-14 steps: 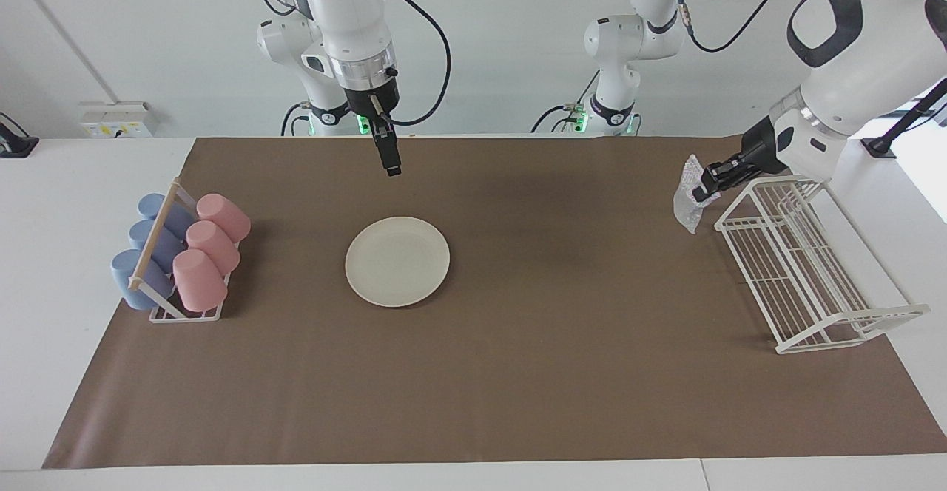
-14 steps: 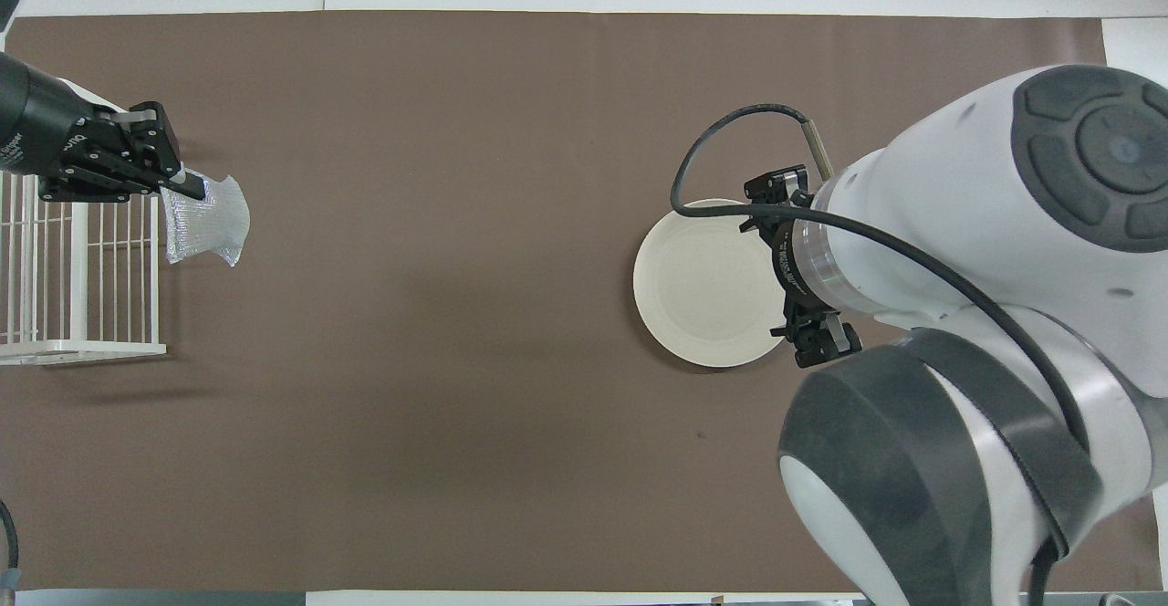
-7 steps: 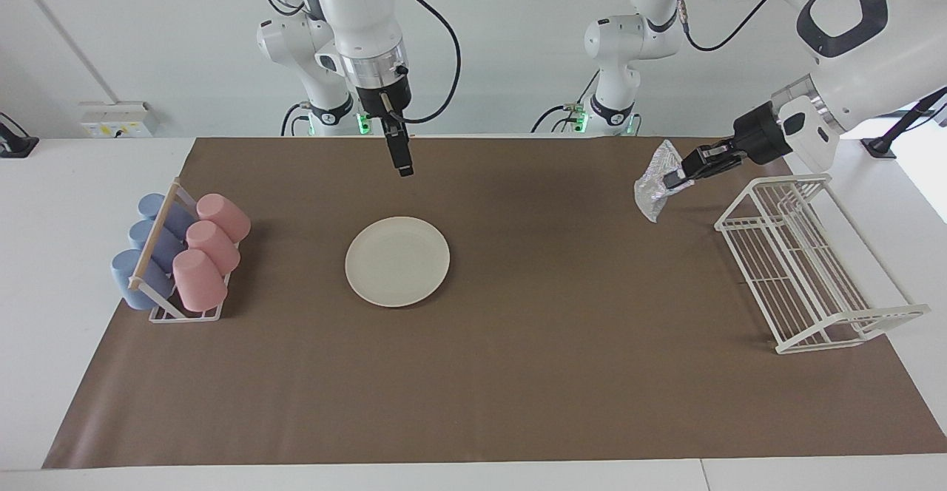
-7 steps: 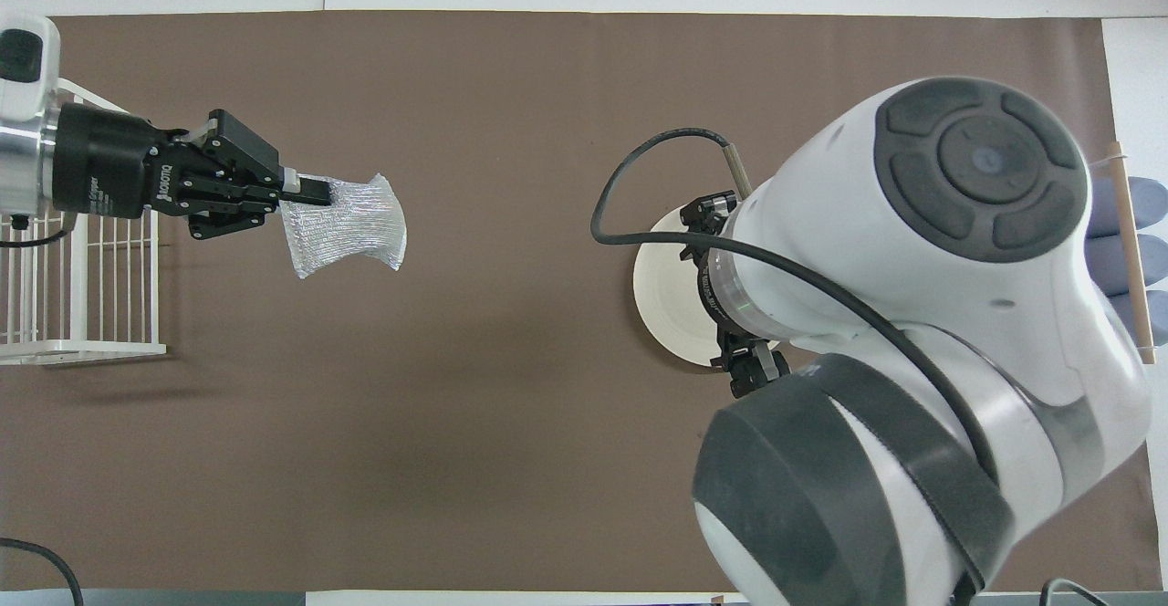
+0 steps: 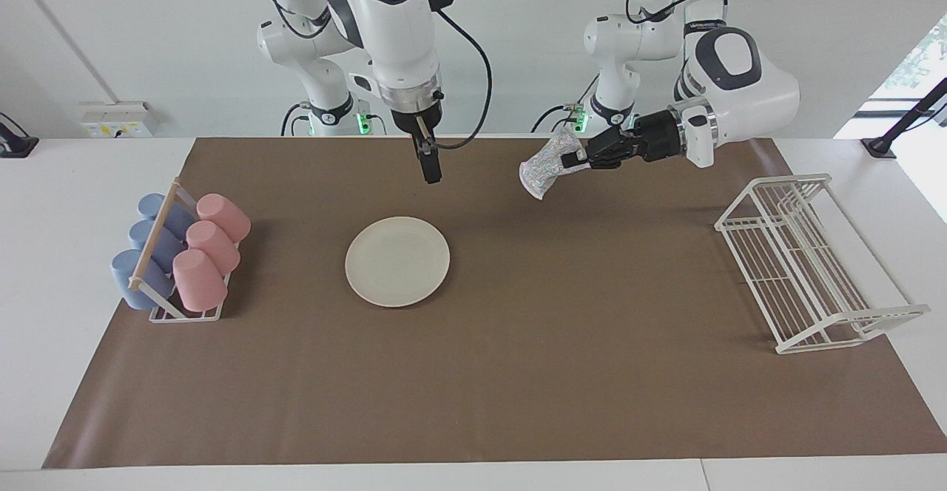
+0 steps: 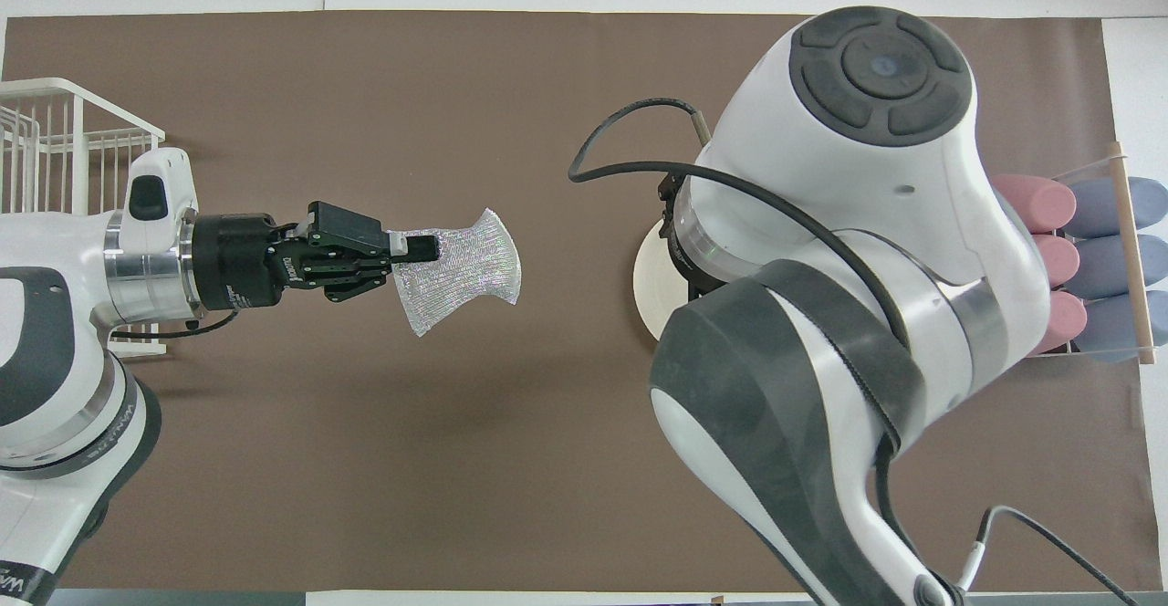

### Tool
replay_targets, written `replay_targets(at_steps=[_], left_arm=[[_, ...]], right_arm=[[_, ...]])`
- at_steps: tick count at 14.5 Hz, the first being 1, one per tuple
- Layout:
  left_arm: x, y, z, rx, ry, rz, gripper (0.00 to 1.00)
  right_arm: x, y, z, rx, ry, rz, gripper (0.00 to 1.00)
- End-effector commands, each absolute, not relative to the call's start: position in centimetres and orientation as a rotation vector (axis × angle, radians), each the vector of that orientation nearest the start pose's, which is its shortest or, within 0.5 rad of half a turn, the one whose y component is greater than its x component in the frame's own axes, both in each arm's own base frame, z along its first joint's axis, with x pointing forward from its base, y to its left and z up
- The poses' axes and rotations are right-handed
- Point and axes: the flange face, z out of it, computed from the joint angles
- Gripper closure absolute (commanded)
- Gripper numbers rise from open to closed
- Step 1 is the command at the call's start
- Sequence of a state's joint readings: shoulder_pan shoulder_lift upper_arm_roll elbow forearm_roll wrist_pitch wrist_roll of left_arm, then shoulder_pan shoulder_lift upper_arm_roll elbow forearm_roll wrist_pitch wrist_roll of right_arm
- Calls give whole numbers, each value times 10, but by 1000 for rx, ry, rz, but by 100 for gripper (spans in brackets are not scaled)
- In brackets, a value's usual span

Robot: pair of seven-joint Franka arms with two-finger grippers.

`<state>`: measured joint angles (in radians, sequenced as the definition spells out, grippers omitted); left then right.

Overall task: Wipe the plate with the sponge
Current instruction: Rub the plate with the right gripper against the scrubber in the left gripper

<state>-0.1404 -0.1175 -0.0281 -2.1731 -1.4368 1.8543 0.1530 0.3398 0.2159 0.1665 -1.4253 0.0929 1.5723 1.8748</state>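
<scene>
Holding sponge [image 5: 544, 168] clamped in left gripper [image 5: 571, 158], raised over brown mat [image 5: 518, 373] on desk, between plate [image 5: 397, 261] and wire rack [image 5: 803, 265]. We see plate flat on mat, near cup rack [image 5: 177, 258]. Right gripper [image 5: 430, 173] hangs over mat high above plate's sponge-side edge, fingers apart, empty.

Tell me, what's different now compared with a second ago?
The left gripper, shut on the sponge, carried it from beside the wire rack toward the plate. The right gripper drifted slightly the other way, staying raised. Plate, rack and cups stayed put.
</scene>
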Motion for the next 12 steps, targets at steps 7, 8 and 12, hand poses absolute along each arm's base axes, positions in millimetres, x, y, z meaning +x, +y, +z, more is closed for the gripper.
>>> replay_targets(at_steps=[7,8,12], left_arm=[[463,-187,447,1727,234,-101,100],[463,-187,446,1727,236,-102,100],[464,-187,446,1726,236,-102,100]], right_arm=[[543,402,585,-2352,1979,202,0],[535,414,585,-2366,1956,199,0],[524,422,571,-2338,1954,195,0]])
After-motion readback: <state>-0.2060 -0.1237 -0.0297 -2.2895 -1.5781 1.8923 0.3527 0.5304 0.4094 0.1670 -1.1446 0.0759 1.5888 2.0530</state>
